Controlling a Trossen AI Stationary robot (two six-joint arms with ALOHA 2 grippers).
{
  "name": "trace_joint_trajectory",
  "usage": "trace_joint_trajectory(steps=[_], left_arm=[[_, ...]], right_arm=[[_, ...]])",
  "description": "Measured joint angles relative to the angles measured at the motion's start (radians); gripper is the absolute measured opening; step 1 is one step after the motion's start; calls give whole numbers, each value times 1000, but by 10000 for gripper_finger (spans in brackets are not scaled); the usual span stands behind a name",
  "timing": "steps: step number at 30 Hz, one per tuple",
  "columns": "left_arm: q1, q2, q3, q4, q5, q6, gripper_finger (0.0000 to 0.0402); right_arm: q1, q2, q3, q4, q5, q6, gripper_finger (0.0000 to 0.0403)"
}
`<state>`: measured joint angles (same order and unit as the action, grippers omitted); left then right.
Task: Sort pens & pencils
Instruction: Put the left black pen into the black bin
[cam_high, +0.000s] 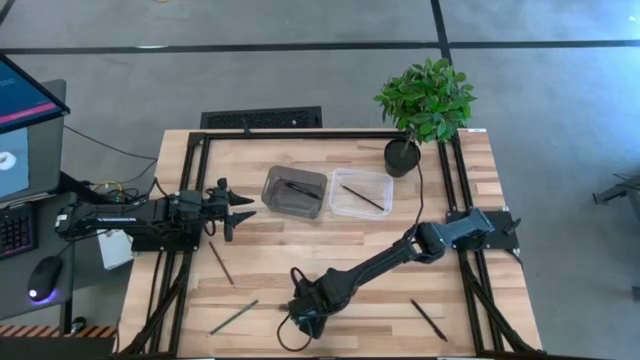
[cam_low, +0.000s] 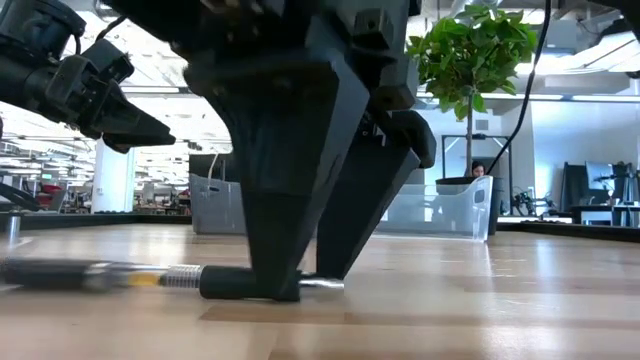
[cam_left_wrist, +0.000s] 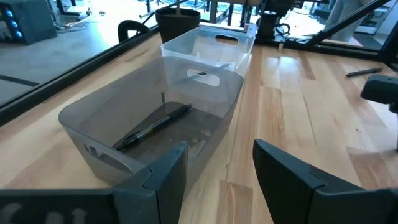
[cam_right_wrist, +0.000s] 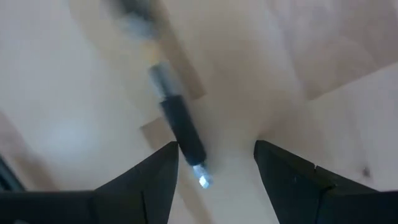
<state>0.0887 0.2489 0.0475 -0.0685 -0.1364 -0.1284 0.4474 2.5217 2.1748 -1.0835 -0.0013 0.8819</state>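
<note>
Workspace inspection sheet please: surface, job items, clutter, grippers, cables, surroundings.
Surface: wooden table, black frame rails.
Job's things: grey bin holds one pen; clear bin holds one pencil. Loose: pencil, pencil, pen, pen under the right gripper.
Clutter: potted plant at the far edge.
Grippers: left gripper open beside the grey bin; right gripper open, down at the table, fingers straddling the pen's tip.
Cables: black cable running from the plant pot.
Surroundings: monitor, mouse.
</note>
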Motion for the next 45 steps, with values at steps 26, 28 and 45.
trace_joint_trajectory(steps=[26, 28, 45], left_arm=[[0, 0, 0, -1, 21, -24, 174], [0, 0, 0, -1, 23, -25, 174], [0, 0, 0, -2, 24, -26, 174]], right_arm=[[-16, 0, -3, 19, 56, -320, 244], [-16, 0, -4, 26, 58, -367, 244], [2, 1, -3, 54, 59, -637, 244]])
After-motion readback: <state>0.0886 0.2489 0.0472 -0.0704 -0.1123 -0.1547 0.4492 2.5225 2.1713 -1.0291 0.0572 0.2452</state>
